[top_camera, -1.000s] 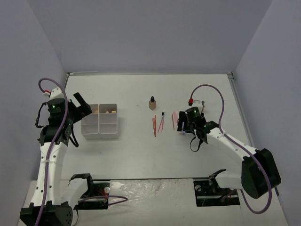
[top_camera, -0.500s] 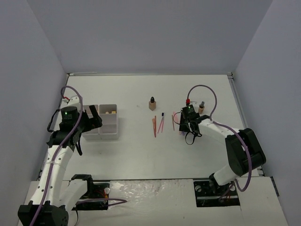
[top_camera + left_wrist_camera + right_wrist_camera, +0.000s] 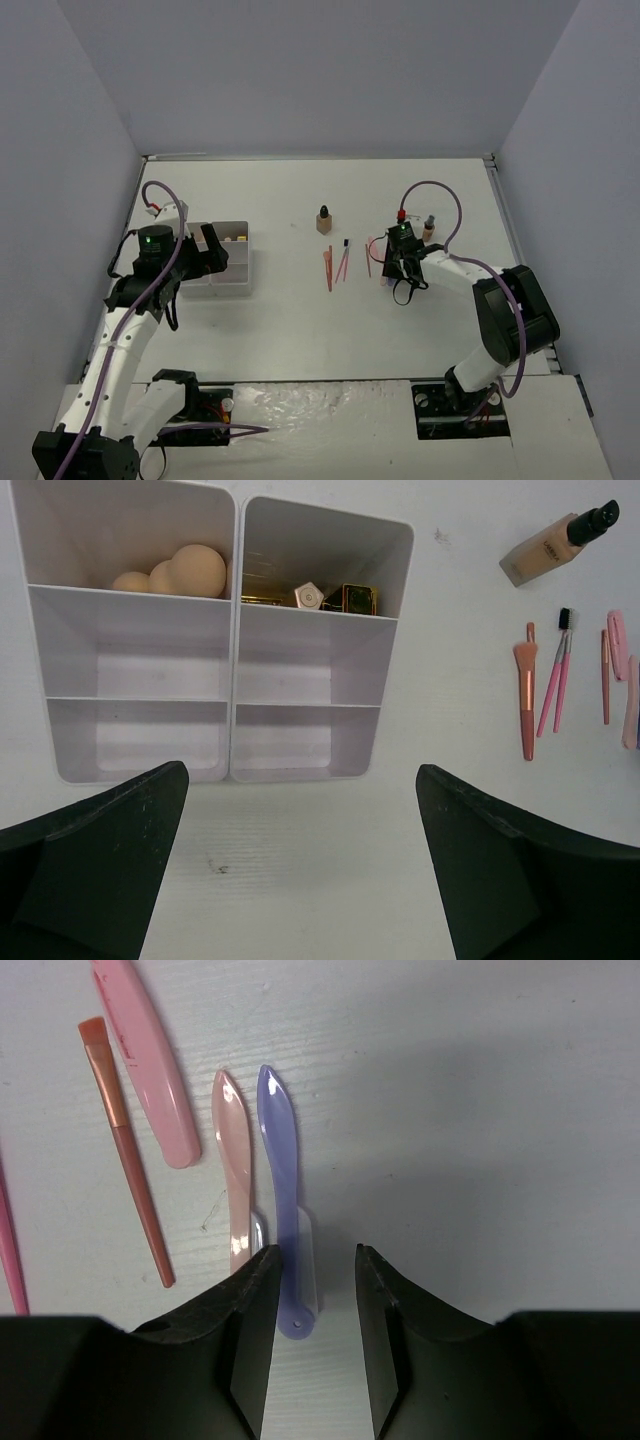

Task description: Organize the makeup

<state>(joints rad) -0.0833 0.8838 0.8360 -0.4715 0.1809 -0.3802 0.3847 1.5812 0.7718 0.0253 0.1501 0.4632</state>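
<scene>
Inside organizer (image 3: 232, 630): sponges (image 3: 185, 570), lipsticks (image 3: 330, 597); bottles (image 3: 545, 552), brushes (image 3: 526, 695) lie on tabletop (image 3: 320, 860). Right end effector (image 3: 315, 1255) straddles lilac stick (image 3: 280, 1150), unclenched; left end effector (image 3: 300, 770) released.

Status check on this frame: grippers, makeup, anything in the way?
Left gripper wide open over the organizer box. Right gripper jaws narrow, straddling the lilac stick, not clamped. Peach stick lies right alongside, may get caught.
</scene>
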